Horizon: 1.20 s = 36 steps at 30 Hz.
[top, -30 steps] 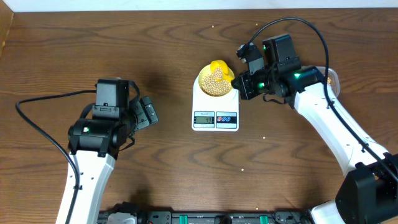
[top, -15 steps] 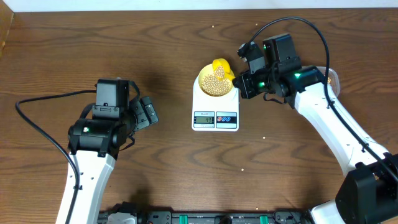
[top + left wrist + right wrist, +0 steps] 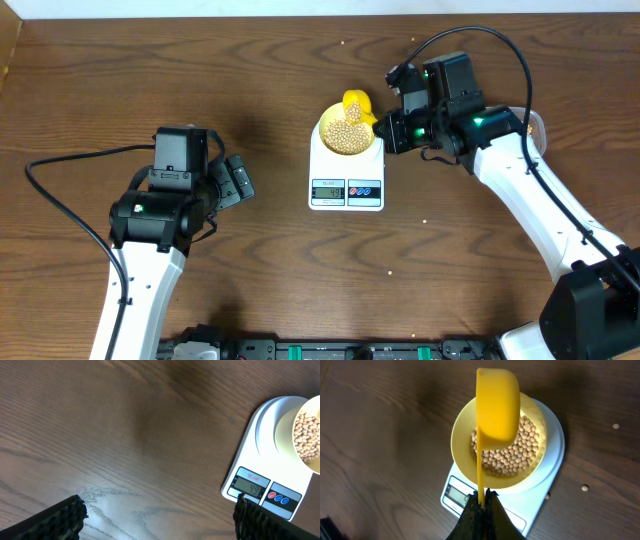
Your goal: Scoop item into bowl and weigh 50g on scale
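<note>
The pale-yellow bowl (image 3: 347, 131) sits on the white scale (image 3: 346, 178) and holds many tan beans (image 3: 348, 128). The bowl (image 3: 464, 455), beans (image 3: 512, 447) and scale (image 3: 549, 472) also show in the right wrist view. My right gripper (image 3: 482, 505) is shut on the handle of the bright yellow scoop (image 3: 497, 407), which is tipped over the bowl's far side. In the overhead view the right gripper (image 3: 392, 128) is just right of the bowl. My left gripper (image 3: 240, 182) is open and empty, left of the scale (image 3: 265, 477).
A few stray beans lie on the wooden table right of the scale (image 3: 584, 488). A clear container edge (image 3: 537, 125) shows behind the right arm.
The right gripper and scoop have shifted slightly up and back over the bowl. The left arm has not moved.
</note>
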Motion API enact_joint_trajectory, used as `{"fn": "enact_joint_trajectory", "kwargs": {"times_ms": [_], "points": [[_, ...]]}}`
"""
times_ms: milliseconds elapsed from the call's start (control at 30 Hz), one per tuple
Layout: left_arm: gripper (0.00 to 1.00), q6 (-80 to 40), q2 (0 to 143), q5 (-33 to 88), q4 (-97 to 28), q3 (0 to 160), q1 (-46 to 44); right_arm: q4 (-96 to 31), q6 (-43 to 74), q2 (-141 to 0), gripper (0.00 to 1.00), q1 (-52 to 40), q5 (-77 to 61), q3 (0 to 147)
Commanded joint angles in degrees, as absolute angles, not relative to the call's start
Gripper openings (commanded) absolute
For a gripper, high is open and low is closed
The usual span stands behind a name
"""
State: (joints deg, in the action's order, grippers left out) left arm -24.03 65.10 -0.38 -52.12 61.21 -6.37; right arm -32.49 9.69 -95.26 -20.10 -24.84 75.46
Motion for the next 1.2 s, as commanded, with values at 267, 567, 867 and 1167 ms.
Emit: {"fn": "enact_joint_trajectory", "kwargs": {"times_ms": [267,567,867,1167], "points": [[0.96,-24.1,65.17,-1.37,-52.27,61.82,-6.02,-31.53,13.28,-95.79,0.01,-18.28,-26.7,75.26],[0.96,-24.1,65.17,-1.37,-52.27,61.82,-6.02,-30.83,13.26,-95.79,0.01,-17.8,-26.68,75.26],[0.96,-24.1,65.17,-1.37,-52.27,61.82,-6.02,-31.05,11.05,-95.79,0.01,-17.89,-26.65,75.26],[0.96,-24.1,65.17,-1.37,-52.27,61.82,-6.02,-31.94,5.04,-95.81,0.01,-19.33,-25.87,75.26]]}}
